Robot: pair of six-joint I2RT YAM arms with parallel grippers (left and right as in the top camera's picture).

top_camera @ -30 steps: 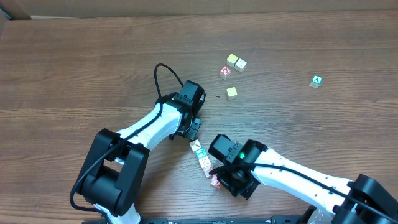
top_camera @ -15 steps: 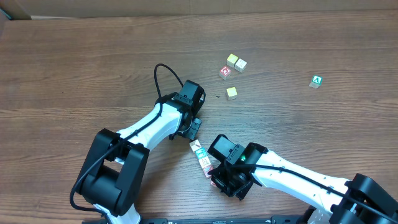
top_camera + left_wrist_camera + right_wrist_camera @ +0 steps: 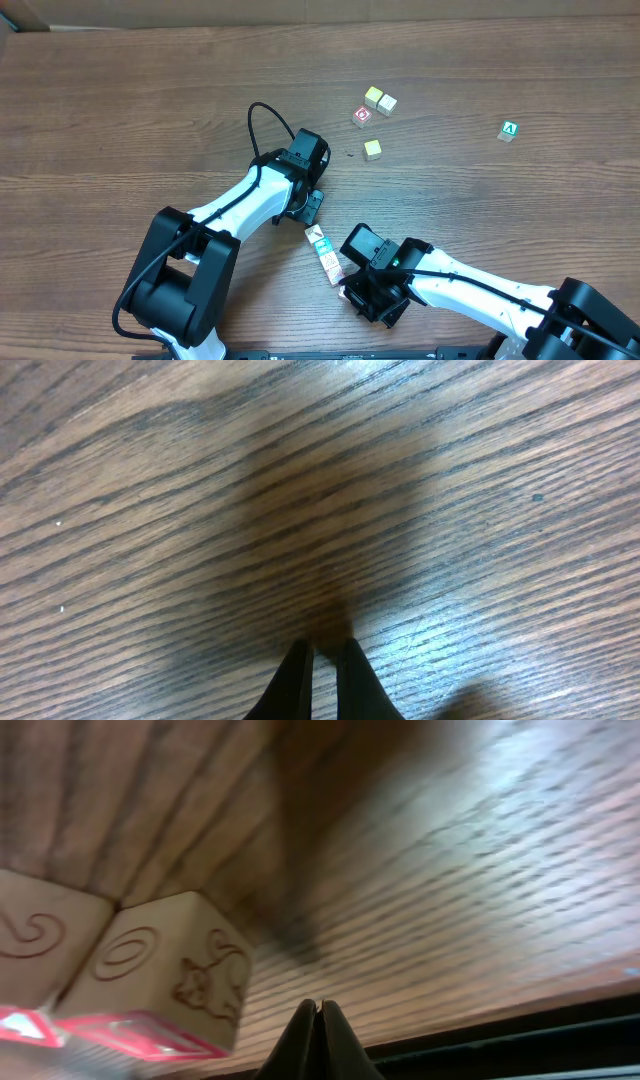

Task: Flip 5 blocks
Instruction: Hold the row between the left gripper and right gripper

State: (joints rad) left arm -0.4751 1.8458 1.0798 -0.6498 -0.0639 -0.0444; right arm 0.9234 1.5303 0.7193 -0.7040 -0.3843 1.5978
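A short row of blocks (image 3: 326, 254) lies on the wood between the two arms, its far cube cream-white (image 3: 317, 235). The right wrist (image 3: 376, 284) covers the row's near end. In the right wrist view, two pale blocks with red-brown prints and pink faces (image 3: 165, 975), (image 3: 35, 945) stand left of my right gripper (image 3: 318, 1011). That gripper is shut and empty, just beside the nearer cube. My left gripper (image 3: 322, 652) is shut over bare wood, seen from overhead (image 3: 313, 206) just beyond the row's far end.
A red-printed cube (image 3: 362, 117), two cream-yellow cubes (image 3: 373, 96), (image 3: 387, 103) and another yellow one (image 3: 372, 148) sit farther back. A green "A" cube (image 3: 509, 130) lies at the right. The table's front edge (image 3: 520, 1030) runs just behind the right fingertips.
The right wrist has slid slightly toward the front edge and now covers the pink block at the row's near end. The left arm has not moved.
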